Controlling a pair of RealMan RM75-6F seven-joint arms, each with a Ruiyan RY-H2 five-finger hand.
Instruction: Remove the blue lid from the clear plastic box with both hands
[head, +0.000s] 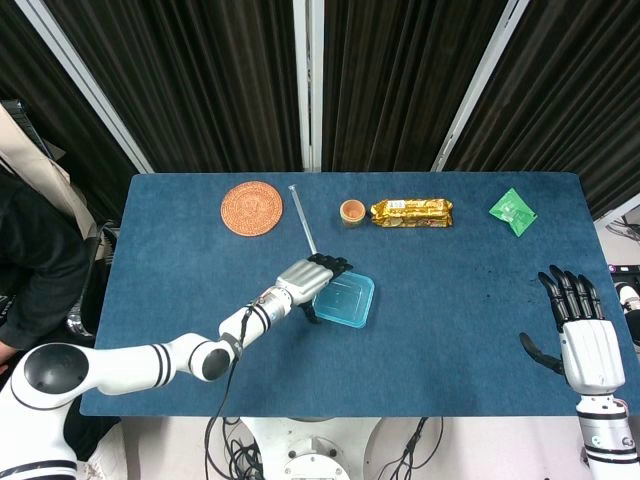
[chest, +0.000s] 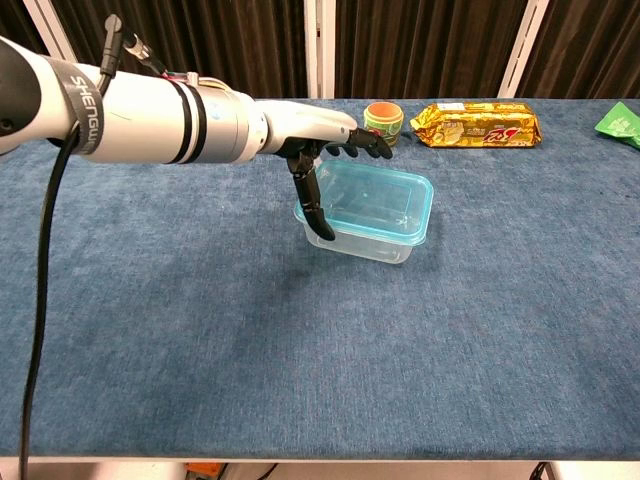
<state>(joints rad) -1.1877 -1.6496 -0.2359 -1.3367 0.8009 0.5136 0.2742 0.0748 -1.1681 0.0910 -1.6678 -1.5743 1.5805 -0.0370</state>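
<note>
A blue-carpeted bench (head: 180, 260) seen from above and from chest height. Near its middle sits the clear plastic box (chest: 362, 240), small and rectangular, turned slightly askew, with the blue lid (chest: 372, 199) seated on top (the lid is tinted but see-through, and nothing can be seen inside the box). The left robot hand (chest: 320, 135) reaches in from the left with fingers extended over the box's far-left corner and the thumb hanging down beside the box's left wall; whether it is touching is not clear, and it grasps nothing, fingers spread. The right robot hand (head: 585, 335) hovers well apart at the bench's right edge, palm down, fingers splayed, empty. Along the far side lie a round terracotta coaster (head: 251, 207), a thin clear rod (head: 303, 220), a small cup (head: 351, 211), a gold foil snack packet (head: 412, 211) and a green sachet (head: 513, 211). The box looks light and thin-walled, likely to slide or tip on the cloth if pushed from one side only, and its smooth plastic would be slippery under hard fingertips. The lid seems slightly flexible with a raised rim that overhangs the box. A sensible hold would be one robot hand bracing the box walls low down while the other hooks under the lid's overhanging edge at a corner and peels upward.
</note>
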